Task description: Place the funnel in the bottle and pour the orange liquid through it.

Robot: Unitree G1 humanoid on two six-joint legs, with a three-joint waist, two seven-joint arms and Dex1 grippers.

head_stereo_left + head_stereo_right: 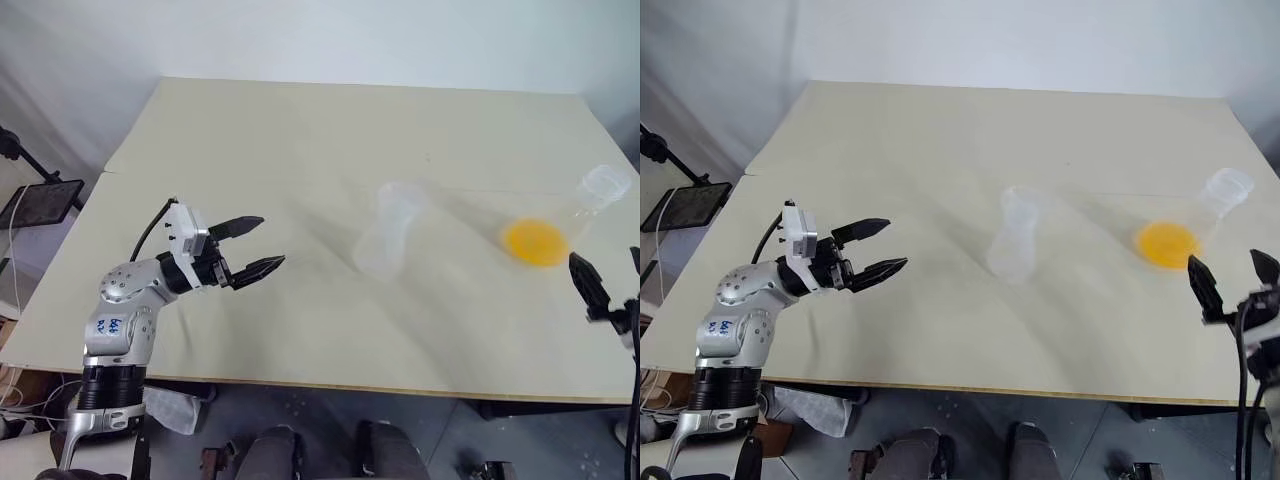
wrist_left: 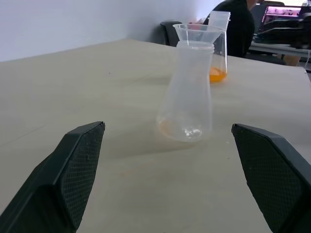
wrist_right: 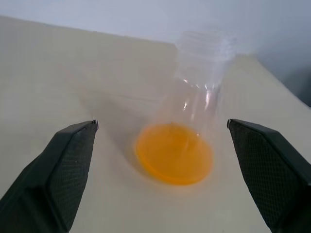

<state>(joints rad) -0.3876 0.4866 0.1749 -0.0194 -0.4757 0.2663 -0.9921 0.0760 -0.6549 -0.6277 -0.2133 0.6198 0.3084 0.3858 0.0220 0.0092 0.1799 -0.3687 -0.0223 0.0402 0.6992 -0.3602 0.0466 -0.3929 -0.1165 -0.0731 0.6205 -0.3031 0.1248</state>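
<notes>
left gripper [image 1: 254,246]: lower left of frame, fingers spread, empty, aimed at bottle
right gripper [image 1: 1230,282]: lower right edge, fingers spread wide, empty, just short of flask
bottle [image 1: 385,238]: frame centre, upright, well apart from both grippers
funnel [image 2: 198,34]: already seated in bottle neck
flask [image 1: 1200,222]: right of frame, orange liquid [image 3: 174,153] pooled in base
step: funnel done; pour pending
next: likely close right fingers on flask, lift, tip over funnel

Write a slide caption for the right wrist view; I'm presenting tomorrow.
Open right claw faces flask holding orange liquid.
</notes>
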